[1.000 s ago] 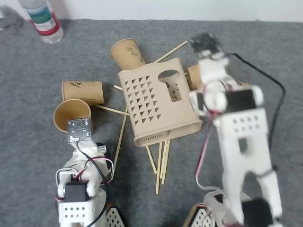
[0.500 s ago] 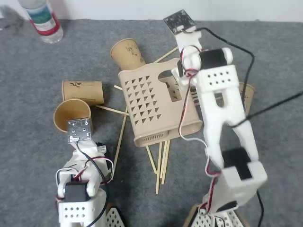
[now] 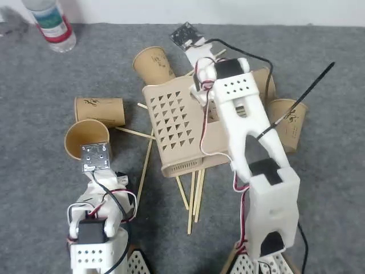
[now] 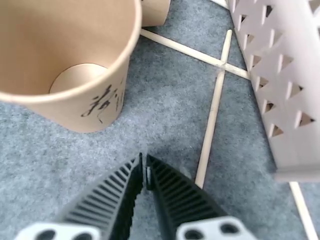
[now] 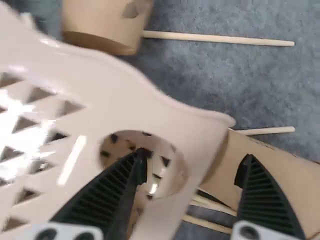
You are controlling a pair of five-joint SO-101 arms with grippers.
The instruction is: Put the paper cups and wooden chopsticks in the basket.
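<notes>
Right arm (image 3: 246,123) hides much of one cup (image 3: 266,85) (some basket (image 3: 177,123) too).

Soft, even light from above falls across the grey table cover (image 3: 45,188) in the high view, leaving only faint shadows beneath the basket (image 3: 171,114); the right wrist view catches white glare on its perforated wall.

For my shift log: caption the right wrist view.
Open right gripper straddles the basket at its handle edge; a paper cup and chopstick lie beyond.

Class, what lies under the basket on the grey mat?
Wooden chopsticks stick out from beneath the near edge of the basket. Their far ends, and anything else below, are covered.
</notes>
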